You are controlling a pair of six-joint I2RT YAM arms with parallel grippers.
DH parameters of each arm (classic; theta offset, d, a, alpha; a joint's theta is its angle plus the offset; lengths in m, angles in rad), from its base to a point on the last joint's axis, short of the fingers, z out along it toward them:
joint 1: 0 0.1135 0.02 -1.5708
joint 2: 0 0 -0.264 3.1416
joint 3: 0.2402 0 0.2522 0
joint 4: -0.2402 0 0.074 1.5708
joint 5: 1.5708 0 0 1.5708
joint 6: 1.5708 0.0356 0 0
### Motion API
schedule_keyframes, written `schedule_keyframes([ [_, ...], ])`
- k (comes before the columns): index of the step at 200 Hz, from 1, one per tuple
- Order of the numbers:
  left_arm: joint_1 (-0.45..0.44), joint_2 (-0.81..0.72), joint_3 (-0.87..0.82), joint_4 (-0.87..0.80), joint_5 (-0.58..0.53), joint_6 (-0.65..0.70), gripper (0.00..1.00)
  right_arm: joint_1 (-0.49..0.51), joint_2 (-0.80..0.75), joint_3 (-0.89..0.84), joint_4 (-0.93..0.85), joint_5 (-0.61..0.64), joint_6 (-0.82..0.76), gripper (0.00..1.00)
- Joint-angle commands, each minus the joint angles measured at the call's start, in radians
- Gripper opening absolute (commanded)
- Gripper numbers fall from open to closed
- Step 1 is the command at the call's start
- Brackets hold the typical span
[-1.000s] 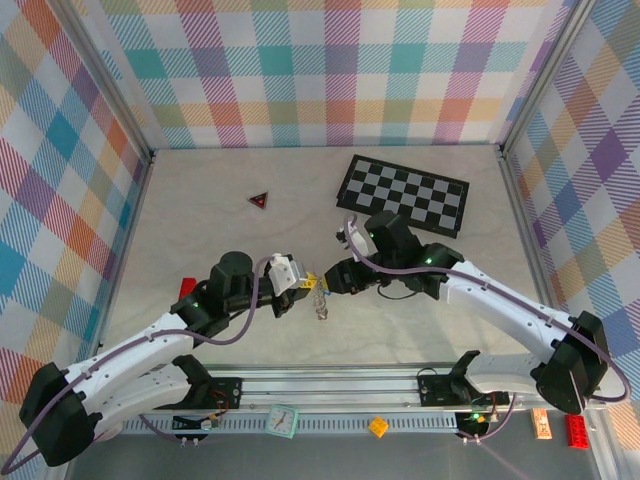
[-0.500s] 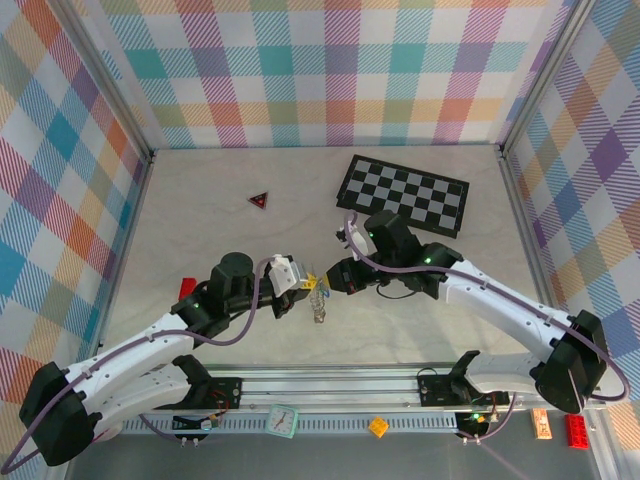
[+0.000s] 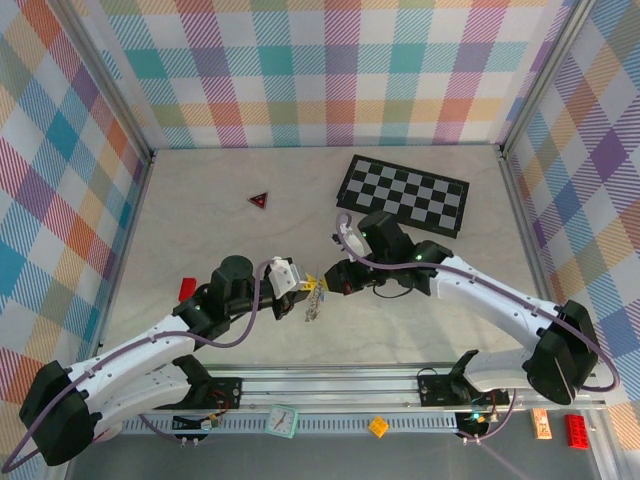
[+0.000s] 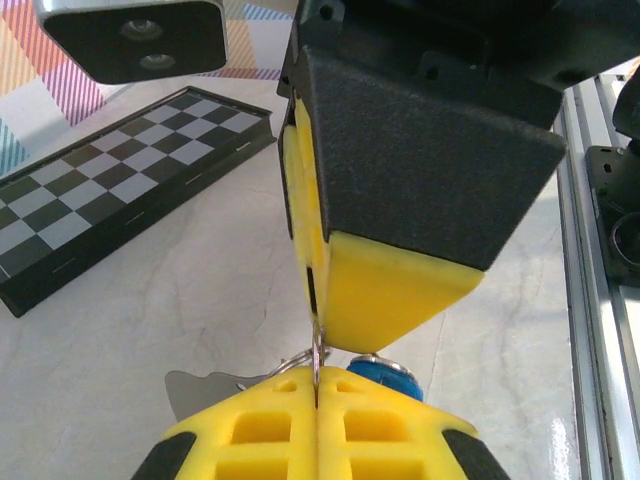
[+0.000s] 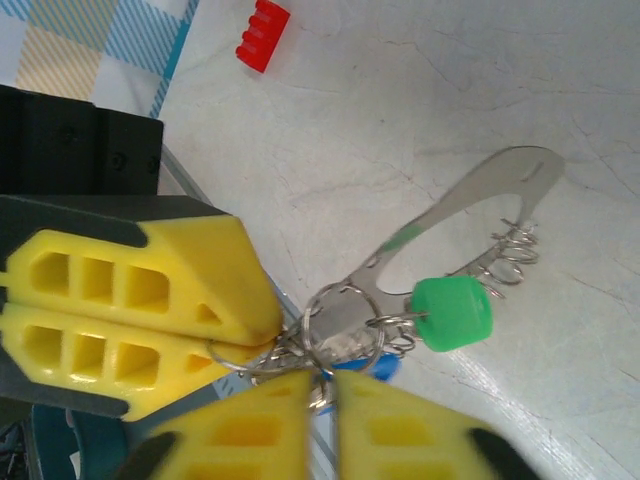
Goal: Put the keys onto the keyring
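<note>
The left gripper (image 4: 315,408) is clenched. Its 2 yellow fingers press flat together on a thin wire of the silvery metal keyring (image 5: 338,318), held well above the pale marbled table (image 3: 200,230) in front of the 2 arm bases.

Facing it tip to tip, the right gripper (image 5: 327,398) has its 2 yellow fingers a narrow slit apart, with ring wire at their mouth. I cannot tell whether it pinches that wire or merely brackets it.

Between the 2 tips the links bunch into a knot of small overlapping rings. The tiny key with the green plastic head (image 5: 452,312) hangs from a small ring on the far side of that knot. The tiny key with the blue plastic head (image 4: 384,373) sits tucked by the right fingertips, touching the bunch. A flat silvery loop with a wire coil (image 5: 470,215) hangs above the table beyond the green head. The knot is too tangled to show whether either key is already threaded on.

The step in hand looks like working a key's ring onto the keyring. To do it well, the left gripper should act as a firm, steady anchor. The right should take 1 ring rather than the whole bunch and slide it along the wire in small strokes. Tugging outward could pull the thin wire from between the pads. The black-and-white chessboard (image 3: 403,194) and the small red brick (image 5: 262,35) lie well apart and should not interfere.
</note>
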Motion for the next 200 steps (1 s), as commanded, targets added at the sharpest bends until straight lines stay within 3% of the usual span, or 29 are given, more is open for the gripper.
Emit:
schedule_keyframes([
  [1, -0.015, -0.017, -0.004, 0.099, 0.045, -0.014, 0.0, -0.008, -0.056, -0.003, 0.02, 0.006, -0.08, 0.31],
  [42, -0.016, -0.02, -0.02, 0.113, 0.071, -0.022, 0.0, -0.009, -0.223, -0.169, 0.231, 0.101, -0.429, 0.35],
  [68, -0.016, -0.021, -0.026, 0.124, 0.097, -0.03, 0.0, -0.009, -0.315, -0.276, 0.401, -0.012, -0.653, 0.37],
  [88, -0.015, -0.014, -0.042, 0.169, 0.137, -0.042, 0.0, -0.009, -0.303, -0.275, 0.397, -0.053, -0.771, 0.37],
  [200, -0.014, 0.0, -0.049, 0.208, 0.204, -0.054, 0.0, -0.006, -0.225, -0.269, 0.389, -0.184, -0.906, 0.25],
])
